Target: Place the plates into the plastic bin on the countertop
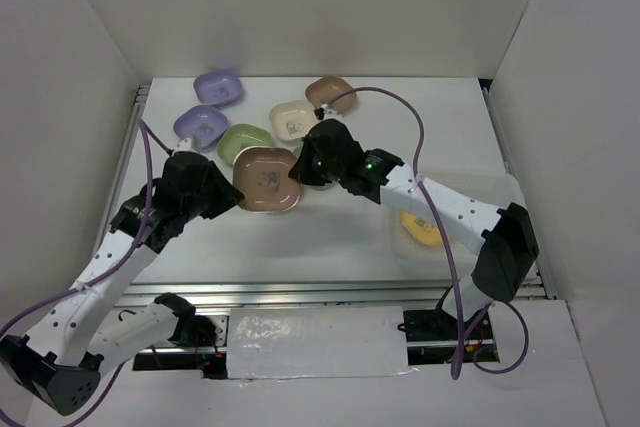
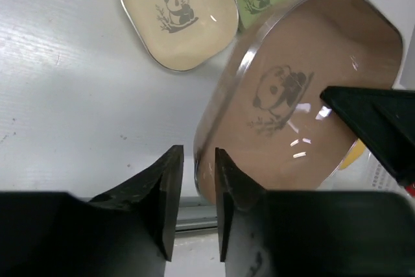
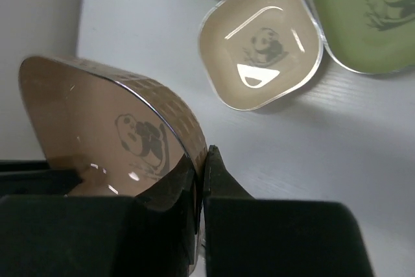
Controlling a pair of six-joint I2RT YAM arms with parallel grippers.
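Observation:
A brown plate [image 1: 265, 179] hangs tilted above the countertop [image 1: 300, 242] between both grippers. My right gripper [image 1: 300, 169] is shut on its right rim; in the right wrist view the fingers [image 3: 200, 160] pinch the brown plate's wall [image 3: 104, 134]. My left gripper [image 1: 232, 194] is open with the plate's left rim between its fingers [image 2: 198, 154], a gap showing on one side of the brown plate [image 2: 298, 95]. Two purple plates [image 1: 218, 87], a green plate [image 1: 245, 143], a cream plate [image 1: 293, 119] and a small brown plate [image 1: 330, 93] lie behind. A yellow plate [image 1: 420, 227] lies in the plastic bin [image 1: 490, 192].
Metal rails [image 1: 300, 292] run along the countertop's near edge and left side. White walls enclose the back and sides. The right arm stretches across the bin. A cream plate [image 3: 259, 40] and green plates [image 3: 369, 17] lie close below the held plate.

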